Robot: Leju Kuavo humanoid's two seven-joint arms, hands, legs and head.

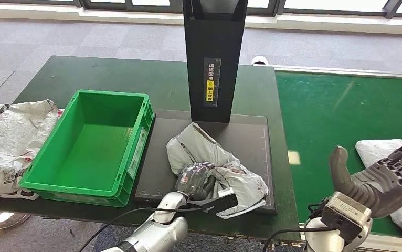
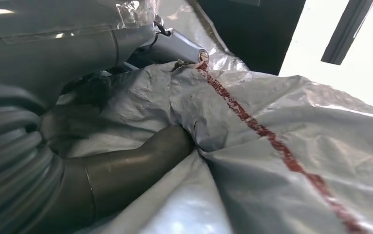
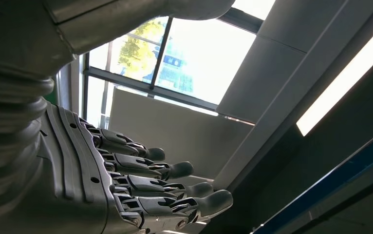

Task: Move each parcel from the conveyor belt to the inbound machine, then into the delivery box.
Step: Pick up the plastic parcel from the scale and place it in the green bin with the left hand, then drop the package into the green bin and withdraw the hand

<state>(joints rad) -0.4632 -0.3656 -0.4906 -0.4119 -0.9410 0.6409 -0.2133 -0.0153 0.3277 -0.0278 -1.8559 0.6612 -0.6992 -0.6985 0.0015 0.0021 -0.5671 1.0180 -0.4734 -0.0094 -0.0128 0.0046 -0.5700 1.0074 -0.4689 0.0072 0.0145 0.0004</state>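
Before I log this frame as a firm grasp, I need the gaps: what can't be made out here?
- Left hand: head view, fingers buried in the grey parcel; grip extent unclear.
- Label on the black inbound machine: head view, too small to read.
- White parcel on the conveyor belt: cut by the edge, partly behind the right hand.

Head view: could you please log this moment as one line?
left hand grips crumpled grey plastic parcel | black scanner platform | right hand open, raised
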